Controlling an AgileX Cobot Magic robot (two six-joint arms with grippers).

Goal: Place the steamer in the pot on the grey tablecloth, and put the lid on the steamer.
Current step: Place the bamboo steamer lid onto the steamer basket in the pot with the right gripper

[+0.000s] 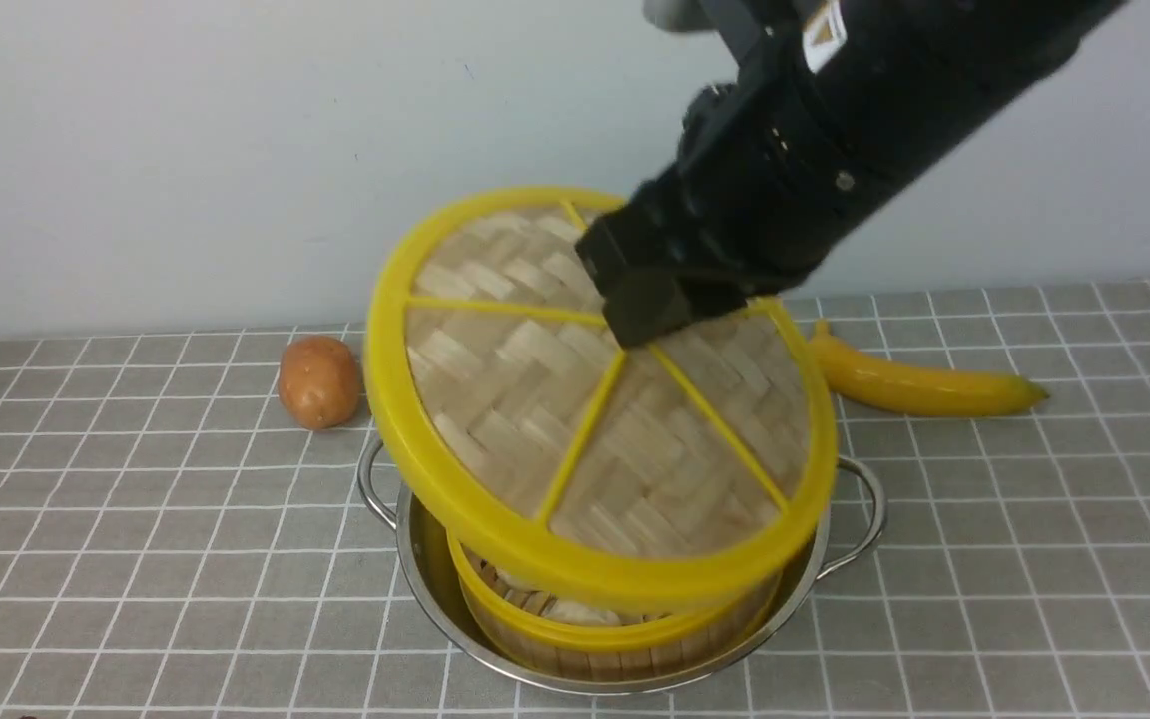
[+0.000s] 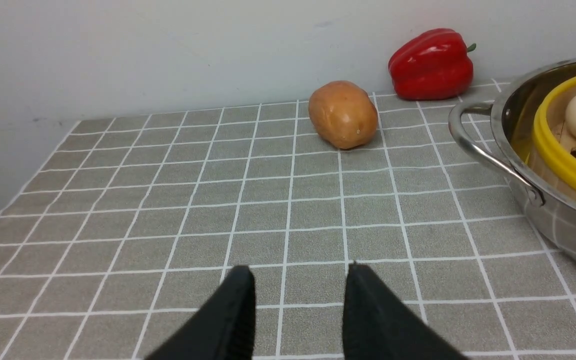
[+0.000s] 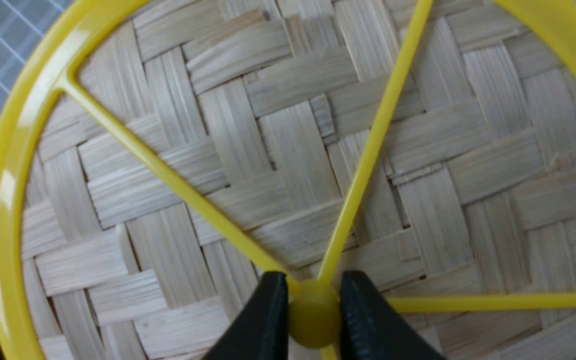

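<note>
The steamer [image 1: 595, 629], a bamboo basket with a yellow rim, sits inside the shiny steel pot [image 1: 425, 559] on the grey tablecloth [image 1: 136, 519]. Pale buns show in the steamer [image 2: 563, 160] within the pot [image 2: 508, 130]. The woven lid [image 1: 575, 419] hangs tilted just above the steamer, its near edge low over the basket rim. My right gripper [image 1: 650, 310] is shut on the lid's yellow central hub [image 3: 313, 312]; the lid [image 3: 268, 150] fills that wrist view. Out of the front view, my left gripper [image 2: 298, 300] stands open and empty low over the cloth, left of the pot.
A brown potato [image 1: 318, 381] lies left of the pot, also as the potato [image 2: 343, 114] ahead of my left gripper. A yellow banana [image 1: 919, 384] lies behind the pot on the right. A red pepper [image 2: 430, 62] stands by the back wall.
</note>
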